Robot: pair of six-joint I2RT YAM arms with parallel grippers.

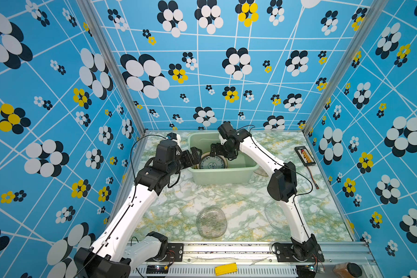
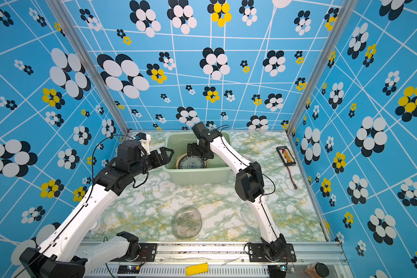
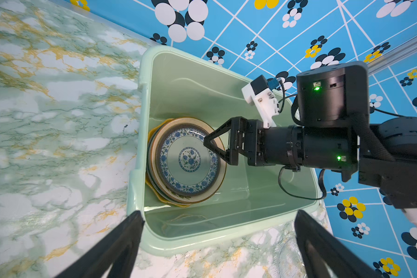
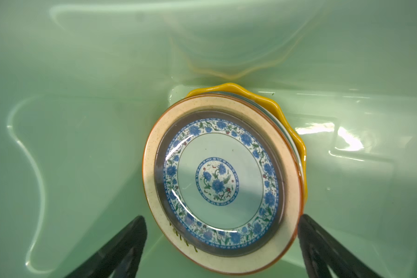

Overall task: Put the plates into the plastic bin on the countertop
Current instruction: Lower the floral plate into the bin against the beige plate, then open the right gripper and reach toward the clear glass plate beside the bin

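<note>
The left pincer (image 3: 218, 214) stood with its two black fingers (image 3: 120, 243) spread wide and nothing between them, poised over the near end of the green bin (image 3: 140, 168). Ahead of it, inside the bin, lay a stack of plates (image 3: 176, 195): a blue-flowered plate (image 3: 188, 160) on top, a beige plate (image 3: 158, 146) under it and a yellow plate (image 3: 159, 197) lowest, only its edge showing. The right pincer (image 3: 209, 146) reached in crosswise ahead of the left pincer, its tip over the blue-flowered plate's rim; whether it touched could not be told. The bin sat on the marbled counter (image 3: 58, 144), and just beside one finger showed the edge of a clear glass plate (image 3: 288, 250).
</note>
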